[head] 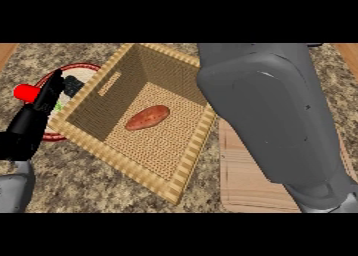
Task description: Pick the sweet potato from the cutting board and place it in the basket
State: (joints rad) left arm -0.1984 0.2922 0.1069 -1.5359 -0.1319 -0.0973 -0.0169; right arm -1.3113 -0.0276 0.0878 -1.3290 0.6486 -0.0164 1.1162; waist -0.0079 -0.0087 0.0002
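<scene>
The reddish-brown sweet potato [147, 117] lies on the woven floor of the basket [186, 167], a square wicker basket tilted across the middle of the counter. Nothing touches the sweet potato. The wooden cutting board [245, 187] lies at the lower right, right of the basket, largely covered by my right forearm [274, 120]. That forearm runs up to the view's top edge, and its hand does not show. My left hand [34, 117] stands at the left edge, fingers straight and pointing up, open and holding nothing, just left of the basket.
A red-rimmed plate [80, 66] sits behind my left hand at the basket's left corner, with a red object [23, 92] and a dark item on it. Speckled stone counter surrounds everything; wooden strips show at the upper corners.
</scene>
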